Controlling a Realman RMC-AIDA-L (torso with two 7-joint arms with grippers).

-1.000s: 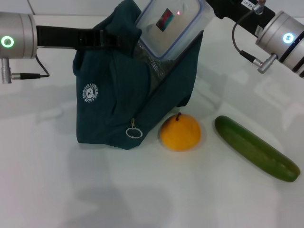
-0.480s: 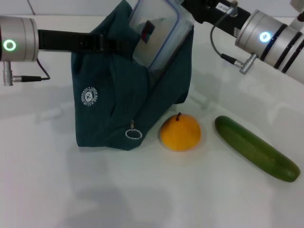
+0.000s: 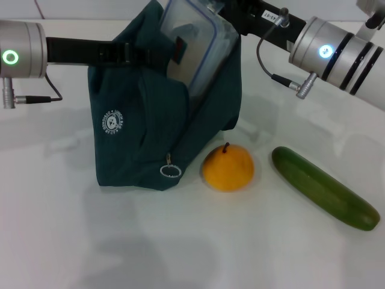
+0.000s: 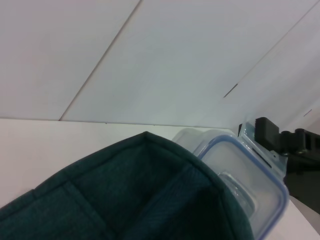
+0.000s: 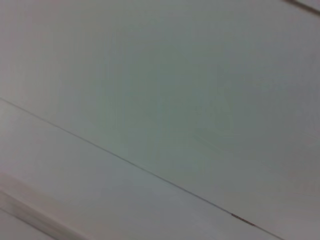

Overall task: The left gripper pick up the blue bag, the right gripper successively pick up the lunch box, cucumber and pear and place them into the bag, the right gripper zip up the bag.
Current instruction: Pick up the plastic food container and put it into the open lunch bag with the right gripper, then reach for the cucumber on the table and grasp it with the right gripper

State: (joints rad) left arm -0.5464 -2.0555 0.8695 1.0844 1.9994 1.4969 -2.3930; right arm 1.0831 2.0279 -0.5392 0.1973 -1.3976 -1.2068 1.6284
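The dark blue bag (image 3: 144, 120) stands open on the white table, its top edge held up by my left gripper (image 3: 141, 54), which is shut on it. My right gripper (image 3: 231, 15) comes in from the back right, shut on the clear lunch box (image 3: 189, 48) with a blue-rimmed lid. The box is tilted on edge and partly inside the bag's mouth. The left wrist view shows the bag's outside (image 4: 125, 200), the lunch box (image 4: 245, 195) at its rim and the right gripper (image 4: 280, 145) behind. The orange-yellow pear (image 3: 228, 168) and the green cucumber (image 3: 325, 188) lie to the bag's right.
The bag's zip pull ring (image 3: 170, 171) hangs low on its front, close to the pear. The white table (image 3: 180, 247) stretches in front of the bag. The right wrist view shows only a plain pale surface.
My right gripper has moved left and down. The lunch box has tilted more steeply and sunk deeper into the bag's mouth. The left arm, pear and cucumber have not moved.
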